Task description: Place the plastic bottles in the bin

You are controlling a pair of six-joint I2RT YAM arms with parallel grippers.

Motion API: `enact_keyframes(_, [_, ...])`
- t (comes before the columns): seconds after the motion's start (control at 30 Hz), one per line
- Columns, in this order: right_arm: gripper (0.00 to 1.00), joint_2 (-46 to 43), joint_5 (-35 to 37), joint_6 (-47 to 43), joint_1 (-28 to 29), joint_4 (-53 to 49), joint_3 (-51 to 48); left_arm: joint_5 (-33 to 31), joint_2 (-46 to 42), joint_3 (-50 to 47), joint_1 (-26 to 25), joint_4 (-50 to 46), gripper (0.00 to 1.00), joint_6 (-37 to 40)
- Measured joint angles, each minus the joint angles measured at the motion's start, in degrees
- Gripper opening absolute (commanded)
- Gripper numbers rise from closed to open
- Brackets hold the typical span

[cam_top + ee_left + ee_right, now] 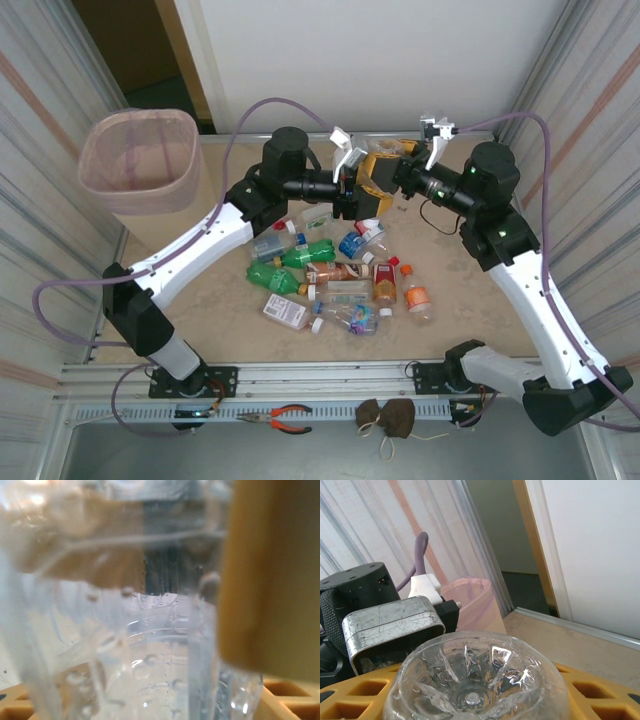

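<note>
A clear plastic bottle point(475, 690) hangs in the air between my two yellow-fingered grippers at the back of the table. My right gripper point(480, 702) is shut on it, with the bottle's ribbed base facing its camera. My left gripper point(150, 705) has the same bottle point(160, 670) between its jaws, and the walls reach both sides. From above, the left gripper point(358, 188) and the right gripper point(388, 178) meet nose to nose. Several more plastic bottles point(330, 275) lie in a heap mid-table. The pale pink bin point(140, 160) stands at the far left corner.
Corrugated panels wall in the table left and right. The left arm's metal wrist housing point(390, 625) sits close in front of the right camera, with the bin point(475, 605) behind it. Orange-handled pliers point(285, 418) and a brown pouch point(385, 415) lie on the front rail.
</note>
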Motion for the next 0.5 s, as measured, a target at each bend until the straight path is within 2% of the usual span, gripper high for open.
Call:
enact_keyframes(0.1, [0.49, -0.3, 0.3, 0.0, 0.1, 0.0, 0.0, 0.5, 0.0, 0.0, 0.0, 0.6, 0.55, 0.1])
enact_keyframes(0.3, [0.53, -0.5, 1.3, 0.0, 0.5, -0.1, 0.0, 0.8, 0.0, 0.0, 0.0, 0.9, 0.51, 0.1])
enact_keyframes(0.4, [0.6, -0.7, 1.7, 0.0, 0.7, -0.2, 0.0, 0.9, 0.0, 0.0, 0.0, 0.9, 0.51, 0.3])
enact_keyframes(0.5, [0.73, -1.1, 2.3, -0.1, 0.8, -0.7, 0.1, 0.9, -0.1, -0.1, 0.0, 0.8, 0.5, 1.0])
